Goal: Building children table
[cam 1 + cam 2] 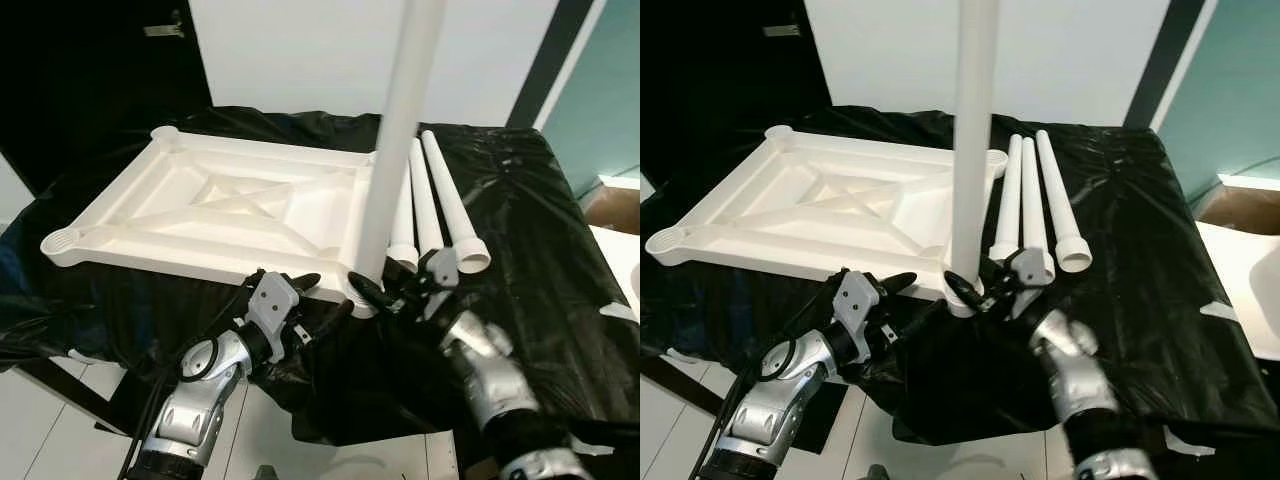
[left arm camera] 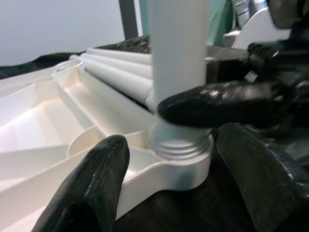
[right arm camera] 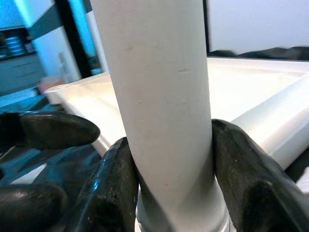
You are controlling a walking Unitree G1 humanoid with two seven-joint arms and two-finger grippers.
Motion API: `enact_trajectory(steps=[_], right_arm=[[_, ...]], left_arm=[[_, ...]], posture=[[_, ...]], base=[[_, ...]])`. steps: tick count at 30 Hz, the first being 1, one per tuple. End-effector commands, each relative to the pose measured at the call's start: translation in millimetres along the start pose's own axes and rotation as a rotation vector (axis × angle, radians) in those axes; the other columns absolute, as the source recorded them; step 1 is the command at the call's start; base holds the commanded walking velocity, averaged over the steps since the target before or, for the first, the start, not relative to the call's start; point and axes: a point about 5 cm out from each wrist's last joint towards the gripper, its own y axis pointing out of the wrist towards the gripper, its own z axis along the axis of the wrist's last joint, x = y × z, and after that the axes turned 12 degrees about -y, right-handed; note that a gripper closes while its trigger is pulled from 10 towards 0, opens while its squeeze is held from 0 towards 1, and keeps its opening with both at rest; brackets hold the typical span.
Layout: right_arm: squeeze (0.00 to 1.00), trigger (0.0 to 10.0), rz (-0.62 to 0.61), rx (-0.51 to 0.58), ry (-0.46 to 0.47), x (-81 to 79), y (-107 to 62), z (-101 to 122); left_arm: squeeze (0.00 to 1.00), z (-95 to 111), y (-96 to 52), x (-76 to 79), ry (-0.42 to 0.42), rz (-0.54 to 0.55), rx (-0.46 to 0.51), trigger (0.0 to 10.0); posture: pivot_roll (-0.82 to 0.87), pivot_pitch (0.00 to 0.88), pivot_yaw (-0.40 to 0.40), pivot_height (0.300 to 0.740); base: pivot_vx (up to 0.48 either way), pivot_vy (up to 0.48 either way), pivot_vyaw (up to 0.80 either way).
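A white tabletop (image 1: 200, 205) lies upside down on the black-covered table, its ribs facing up. One white leg (image 1: 395, 140) stands upright in the near right corner socket (image 2: 186, 166), its threaded end partly showing above the socket. My right gripper (image 1: 385, 292) is shut on this leg just above its base, with a black finger (image 3: 246, 183) on each side. My left gripper (image 1: 910, 297) is open at the tabletop's near edge, its fingers (image 2: 87, 188) spread either side of that same corner without gripping it. Three loose legs (image 1: 450, 205) lie side by side to the right.
A black sheet (image 1: 540, 260) covers the whole table and hangs over its near edge. White floor tiles (image 1: 40, 400) show below on the left. A white object (image 1: 625, 260) sits past the table's right side. A dark door and a white wall stand behind.
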Motion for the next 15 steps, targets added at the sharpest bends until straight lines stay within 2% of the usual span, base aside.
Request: enact_trajectory(steps=[1, 7, 8, 10, 11, 14, 15], right_arm=[[0.0, 0.0, -0.063, 0.046, -0.005, -3.4, 3.8, 6.3], [0.0, 0.0, -0.077, 0.035, 0.023, -6.1, 5.0, 6.3], [0.0, 1.6, -0.061, 0.017, 0.021, -6.0, 4.6, 5.4], [0.0, 1.6, -0.061, 0.017, 0.021, -6.0, 4.6, 5.4], [0.06, 10.0, 0.001, 0.006, 0.021, -6.3, 3.6, 6.0], [0.06, 10.0, 0.022, 0.011, 0.027, -6.1, 3.2, 7.0], [1.0, 10.0, 0.076, 0.014, 0.02, -3.7, 5.0, 9.7]], left_arm=[[0.0, 0.0, 3.1, -0.1, 0.001, 0.011, -0.007, 10.0], [0.0, 0.1, 4.2, 1.1, 0.001, 0.003, -0.008, 10.0], [0.0, -0.3, 4.1, 1.7, 0.0, 0.001, -0.009, 10.0], [0.0, -0.3, 4.1, 1.7, 0.0, 0.001, -0.009, 10.0], [0.0, -1.2, 2.9, 2.8, -0.001, 0.0, -0.011, 10.0], [0.0, -1.5, 2.8, 3.0, -0.002, -0.001, -0.012, 10.0], [0.0, -1.8, 3.0, 3.1, -0.003, 0.0, -0.012, 10.0]], posture=[[0.15, 0.0, -0.008, 0.74], [0.15, 0.0, -0.006, 0.74], [0.15, 0.0, -0.007, 0.74], [0.15, 0.0, -0.007, 0.74], [0.15, 0.0, -0.009, 0.74], [0.15, 0.0, -0.01, 0.74], [0.15, 0.0, -0.013, 0.74]], base=[[0.0, 0.0, 0.0], [0.0, 0.0, 0.0], [0.0, 0.0, 0.0], [0.0, 0.0, 0.0], [0.0, 0.0, 0.0], [0.0, 0.0, 0.0], [0.0, 0.0, 0.0]])
